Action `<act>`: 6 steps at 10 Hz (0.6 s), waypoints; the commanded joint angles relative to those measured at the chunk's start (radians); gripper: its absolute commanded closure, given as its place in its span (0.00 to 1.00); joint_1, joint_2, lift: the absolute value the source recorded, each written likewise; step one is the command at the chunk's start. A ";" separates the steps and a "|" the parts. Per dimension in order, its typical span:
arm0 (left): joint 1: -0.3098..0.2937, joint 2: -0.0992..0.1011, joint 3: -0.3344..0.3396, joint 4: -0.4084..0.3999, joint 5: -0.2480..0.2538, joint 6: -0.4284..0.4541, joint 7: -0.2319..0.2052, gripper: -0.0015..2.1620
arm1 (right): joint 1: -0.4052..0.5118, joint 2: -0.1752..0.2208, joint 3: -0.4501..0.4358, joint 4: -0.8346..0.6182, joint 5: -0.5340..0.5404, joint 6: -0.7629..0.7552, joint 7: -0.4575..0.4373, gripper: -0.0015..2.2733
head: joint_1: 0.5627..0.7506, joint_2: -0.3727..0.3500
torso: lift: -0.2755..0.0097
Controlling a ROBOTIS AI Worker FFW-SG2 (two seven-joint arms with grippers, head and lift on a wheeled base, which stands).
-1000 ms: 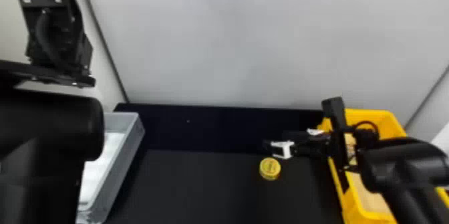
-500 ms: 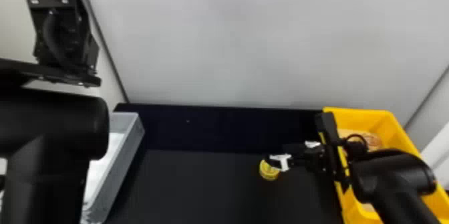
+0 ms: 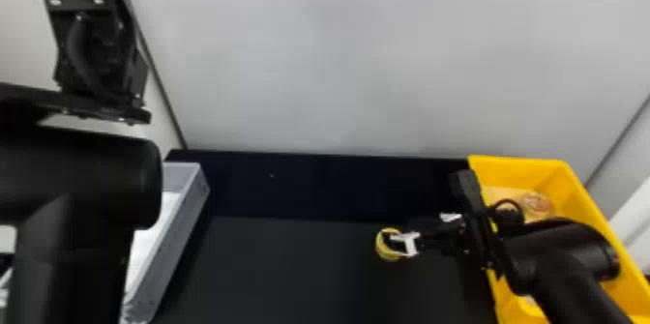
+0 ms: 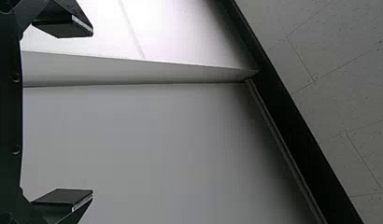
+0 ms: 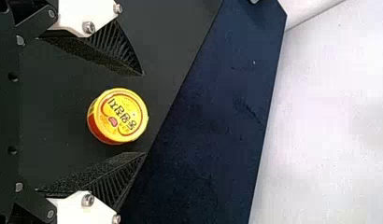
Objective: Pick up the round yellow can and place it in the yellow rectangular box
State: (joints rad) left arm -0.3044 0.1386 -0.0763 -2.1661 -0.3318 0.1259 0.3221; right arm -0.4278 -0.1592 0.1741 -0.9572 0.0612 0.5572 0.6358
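In the last second the right gripper, a black two-fingered one with white plates, has come down to above the round yellow can with its red-edged side. The can hasn't shifted; it sits on the black counter, to the left of the yellow rectangular plastic box. The right fingers are apart, still above it (a gap shows by both, so no hold yet). That suggests the approach is nearly done, and closing should come next; an uneven squeeze could skid or tip the can. Lifting and the trip right would follow. The left gripper is raised at the left, fingers wide apart, gripping nothing.
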 commanded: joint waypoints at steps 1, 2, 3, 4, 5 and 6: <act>-0.001 0.000 0.000 0.005 0.004 -0.006 0.000 0.03 | -0.026 0.004 0.015 0.052 0.034 -0.022 -0.008 0.10 | 0.53 0.59 | 0.93; 0.001 0.000 0.001 0.005 0.005 -0.011 0.000 0.03 | -0.035 0.007 0.015 0.077 0.059 -0.025 -0.008 0.10 | 0.53 0.59 | 0.93; 0.002 0.001 0.004 0.005 0.007 -0.014 0.000 0.03 | -0.046 0.007 0.016 0.103 0.065 -0.025 -0.011 0.09 | 0.53 0.59 | 0.93; 0.004 0.003 0.004 0.005 0.010 -0.015 0.000 0.03 | -0.049 0.013 0.018 0.109 0.072 -0.020 -0.027 0.04 | 0.53 0.59 | 0.93; 0.004 0.003 0.004 0.006 0.010 -0.017 -0.001 0.03 | -0.060 0.017 0.022 0.138 0.074 -0.032 -0.028 0.05 | 0.53 0.59 | 0.93; 0.002 0.004 0.004 0.008 0.011 -0.021 -0.001 0.03 | -0.072 0.018 0.024 0.166 0.085 -0.049 -0.037 0.05 | 0.53 0.59 | 0.93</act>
State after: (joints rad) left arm -0.3008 0.1411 -0.0724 -2.1602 -0.3225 0.1092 0.3210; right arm -0.4851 -0.1452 0.1942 -0.8274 0.1357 0.5265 0.6045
